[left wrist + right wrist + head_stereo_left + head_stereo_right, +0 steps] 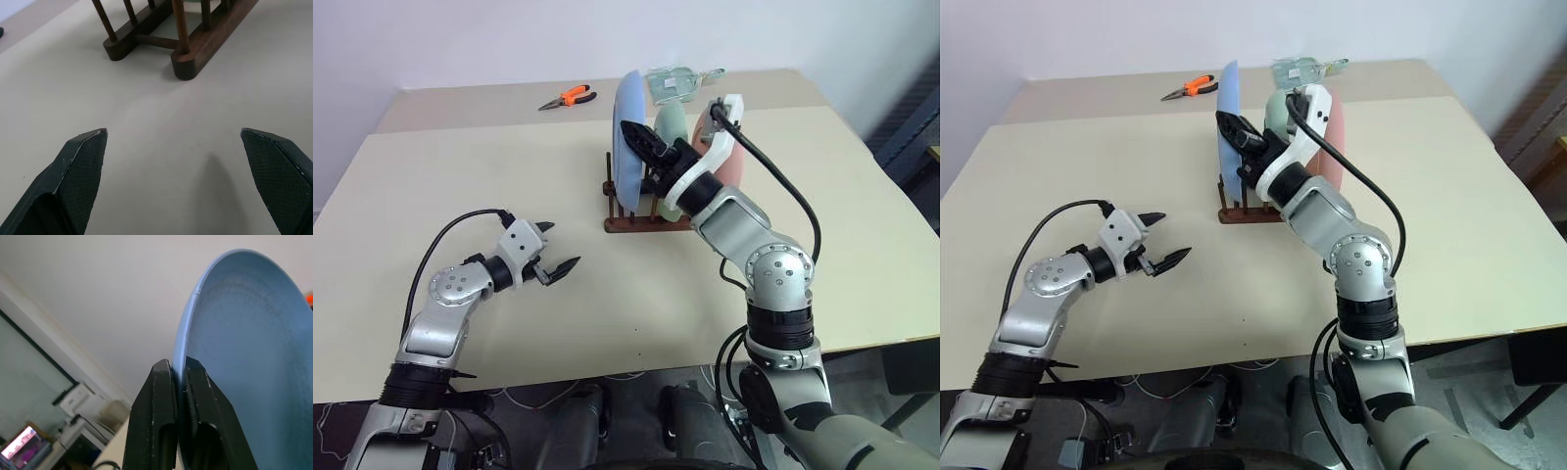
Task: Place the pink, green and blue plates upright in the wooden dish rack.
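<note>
Right claw (178, 377) clenched on rim of blue plate (628, 137), upright edge-on at near end of rack (641, 220); left claw (551, 249) released, well apart over counter (460, 176).

**Hidden and cut-off parts around the rack**

The pale mint green round plate (671, 125) and the salmon pink round plate (736, 162) are largely covered by the robot's right arm. The dark brown wooden peg rack (195, 46) is cut off by the left wrist view's edge, pegs ending unseen. A clear packet (672, 80) behind the plates is too small to identify.
</note>
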